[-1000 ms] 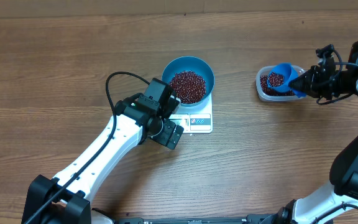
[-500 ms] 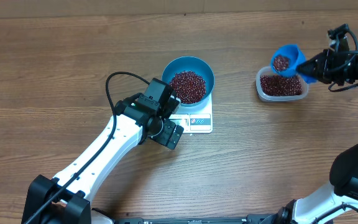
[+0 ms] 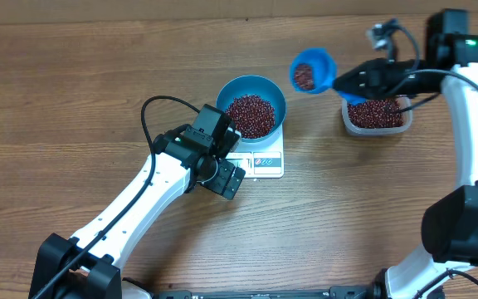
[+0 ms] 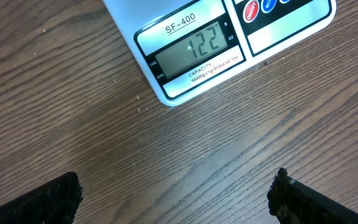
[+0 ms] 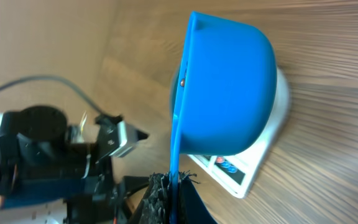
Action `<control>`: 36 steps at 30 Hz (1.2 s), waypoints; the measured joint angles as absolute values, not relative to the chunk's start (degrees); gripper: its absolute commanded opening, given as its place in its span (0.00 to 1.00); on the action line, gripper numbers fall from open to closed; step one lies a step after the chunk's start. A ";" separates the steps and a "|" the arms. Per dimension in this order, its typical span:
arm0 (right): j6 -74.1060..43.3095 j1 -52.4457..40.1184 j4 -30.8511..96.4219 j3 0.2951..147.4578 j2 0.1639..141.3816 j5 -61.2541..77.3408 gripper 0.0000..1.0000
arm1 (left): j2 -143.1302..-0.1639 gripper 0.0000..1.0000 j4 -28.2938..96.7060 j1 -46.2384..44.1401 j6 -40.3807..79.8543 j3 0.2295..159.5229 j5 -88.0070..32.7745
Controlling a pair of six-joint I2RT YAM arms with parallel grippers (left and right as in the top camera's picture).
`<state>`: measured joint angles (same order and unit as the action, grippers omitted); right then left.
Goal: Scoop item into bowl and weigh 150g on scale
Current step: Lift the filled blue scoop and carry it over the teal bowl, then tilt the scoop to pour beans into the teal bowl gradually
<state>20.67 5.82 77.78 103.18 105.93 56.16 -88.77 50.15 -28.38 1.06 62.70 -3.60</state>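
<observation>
The bright blue bowl (image 3: 251, 83) stands on the white scale (image 3: 264, 159) and holds a heap of dark red beans (image 3: 250, 115). My right gripper (image 3: 351, 83) is shut on the handle of a small blue scoop (image 3: 312, 72) that carries beans. The scoop hangs in the air just right of the bowl. In the right wrist view the scoop (image 5: 229, 93) fills the middle, its handle pinched in my gripper (image 5: 173, 196), with the scale (image 5: 253, 165) beyond. My left gripper (image 4: 176, 202) is open over bare table in front of the scale's display (image 4: 191, 50), which reads 122.
A clear plastic tub (image 3: 347, 116) with more beans (image 3: 378, 110) sits at the right, under my right arm. My left arm (image 3: 139, 199) lies diagonally from the front left edge to the scale's front corner, its cable looping beside it.
My right gripper has lifted the loaded scoop out of the tub and carried it up and left, close to the bowl. The left arm has not moved.
</observation>
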 measured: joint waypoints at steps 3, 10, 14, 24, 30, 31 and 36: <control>20.67 0.25 75.40 103.18 105.91 55.51 0.04 | -88.77 1.00 50.15 -28.40 1.06 62.70 -3.60; 19.79 -10.02 69.78 103.18 105.91 47.24 0.04 | -88.77 1.00 50.15 -28.38 1.06 62.70 -3.60; 18.61 -12.78 67.02 103.18 105.91 41.28 0.04 | -88.77 0.99 50.15 -28.40 1.06 62.70 -3.60; 18.00 -19.51 62.59 103.18 105.93 26.50 0.04 | -88.77 1.00 50.15 -28.38 1.06 62.70 -3.60; 17.98 -23.09 62.17 103.18 105.91 16.78 0.04 | -88.77 0.99 50.15 -28.38 1.06 62.70 -3.60; 17.98 -23.40 62.13 103.18 105.91 15.92 0.04 | -88.77 1.00 50.15 -28.40 1.06 62.70 -3.60; 18.02 -23.77 61.01 102.91 105.91 12.21 0.04 | -88.77 1.00 50.15 -28.38 1.06 62.70 -3.60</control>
<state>18.02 -23.77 61.01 102.91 105.91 12.21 -88.77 50.15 -28.38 1.06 62.70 -3.60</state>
